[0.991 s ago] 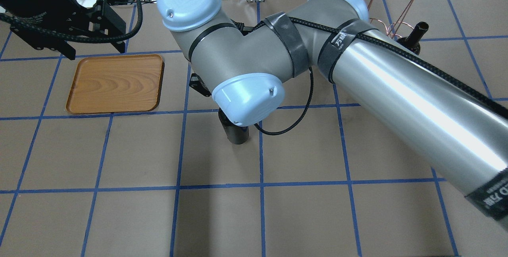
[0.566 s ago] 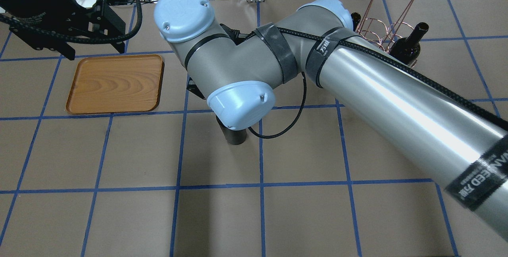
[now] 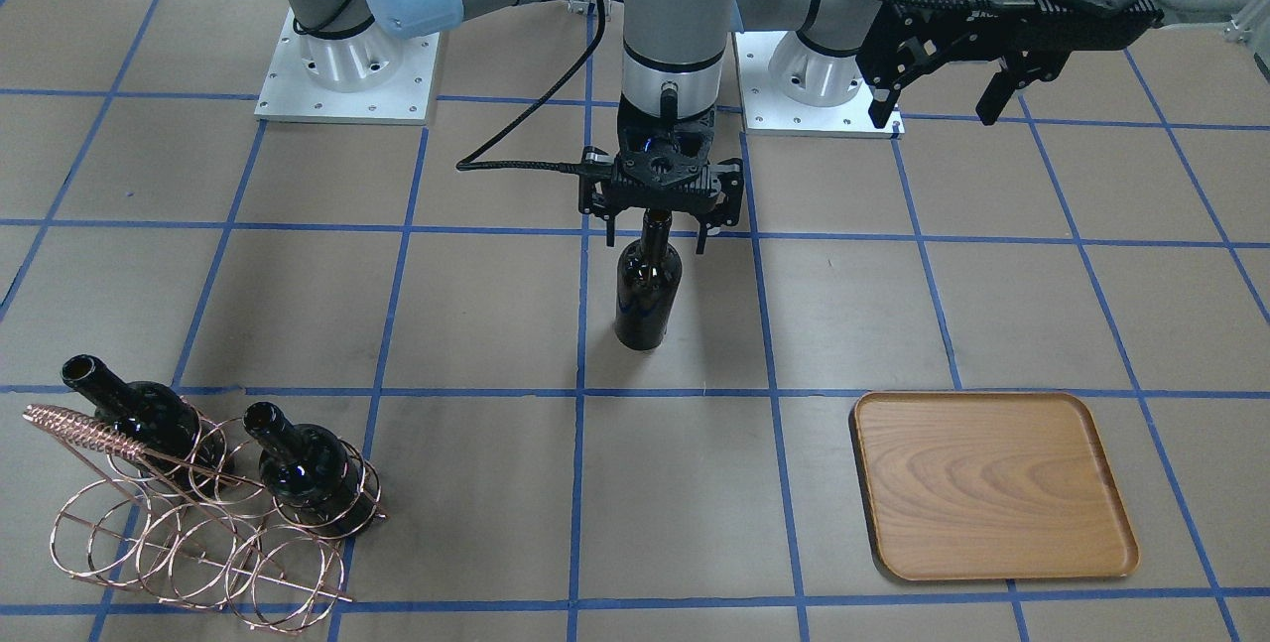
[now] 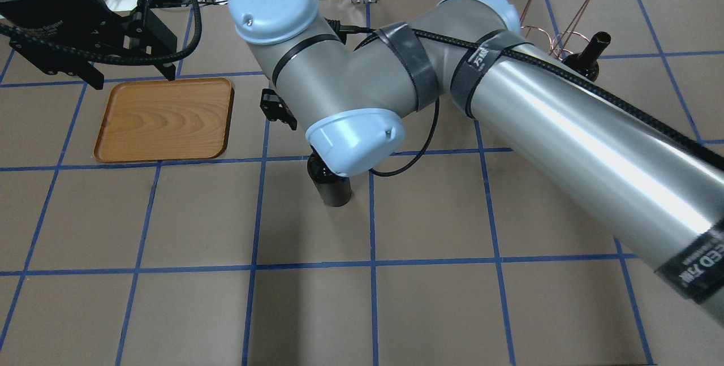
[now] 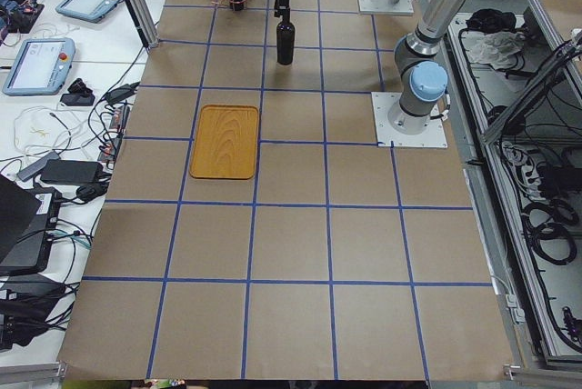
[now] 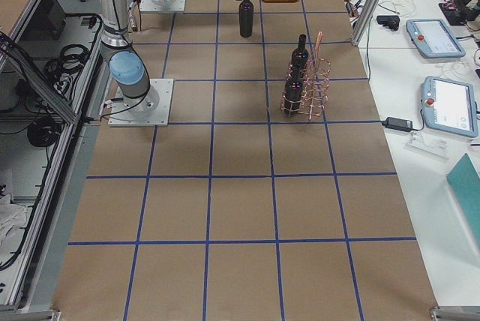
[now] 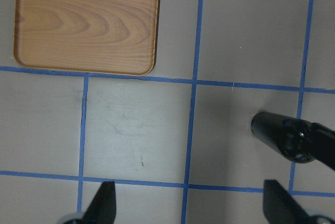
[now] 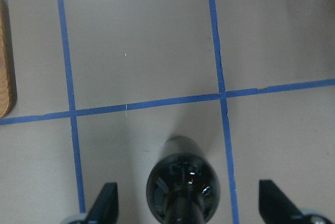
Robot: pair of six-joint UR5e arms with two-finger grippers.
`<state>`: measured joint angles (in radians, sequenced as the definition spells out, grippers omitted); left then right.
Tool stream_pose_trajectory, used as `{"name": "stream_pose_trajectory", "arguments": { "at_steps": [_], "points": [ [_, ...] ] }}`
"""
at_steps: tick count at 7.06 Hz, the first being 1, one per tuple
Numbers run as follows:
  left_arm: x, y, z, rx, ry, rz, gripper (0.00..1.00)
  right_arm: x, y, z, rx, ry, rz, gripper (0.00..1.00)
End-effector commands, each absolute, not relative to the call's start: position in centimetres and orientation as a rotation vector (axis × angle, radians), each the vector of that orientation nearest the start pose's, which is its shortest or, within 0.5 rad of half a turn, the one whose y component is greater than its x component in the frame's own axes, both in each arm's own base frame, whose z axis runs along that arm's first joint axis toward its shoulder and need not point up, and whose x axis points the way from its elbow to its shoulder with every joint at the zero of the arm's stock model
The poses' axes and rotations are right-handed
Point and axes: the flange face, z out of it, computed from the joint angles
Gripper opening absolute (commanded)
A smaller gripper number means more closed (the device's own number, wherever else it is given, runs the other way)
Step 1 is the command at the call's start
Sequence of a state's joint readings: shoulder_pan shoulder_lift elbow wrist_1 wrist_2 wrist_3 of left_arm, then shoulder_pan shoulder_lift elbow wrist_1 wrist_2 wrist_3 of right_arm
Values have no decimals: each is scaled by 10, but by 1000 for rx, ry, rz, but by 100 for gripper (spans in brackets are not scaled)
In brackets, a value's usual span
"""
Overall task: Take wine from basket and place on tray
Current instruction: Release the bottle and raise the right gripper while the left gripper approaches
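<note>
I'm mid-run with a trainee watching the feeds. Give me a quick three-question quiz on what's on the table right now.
1. True or false: a bottle stands on the tray.
2. Count what the basket holds.
3. Pick one. At the wine standing upright mid-table, the right gripper is:
A. shut on the base
B. open, with a finger on either side of the neck
C. over the tray

Key
1. False: nothing is on its wood.
2. Two bottles.
3. B. The right wrist view shows the fingers spread wide, clear of the glass.
</note>
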<state>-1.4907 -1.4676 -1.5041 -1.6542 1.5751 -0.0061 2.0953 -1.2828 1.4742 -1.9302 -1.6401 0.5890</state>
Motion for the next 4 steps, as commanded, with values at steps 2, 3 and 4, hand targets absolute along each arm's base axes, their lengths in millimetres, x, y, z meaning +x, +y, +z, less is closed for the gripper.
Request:
{"name": "stream_pose_trajectory", "arguments": {
  "at_steps": [2, 3, 4],
  "points": [
    [-103, -463, 551, -147, 3160, -86, 100, 234, -533, 489, -121, 3114, -283, 100],
    [-128, -463, 544, -114, 3158, -67, 100, 182, -525, 508, -105, 3137, -223, 100],
    [-162, -467, 533, -106, 3162, -72, 100, 169, -488, 536, -93, 3149, -171, 100]
  ]
}}
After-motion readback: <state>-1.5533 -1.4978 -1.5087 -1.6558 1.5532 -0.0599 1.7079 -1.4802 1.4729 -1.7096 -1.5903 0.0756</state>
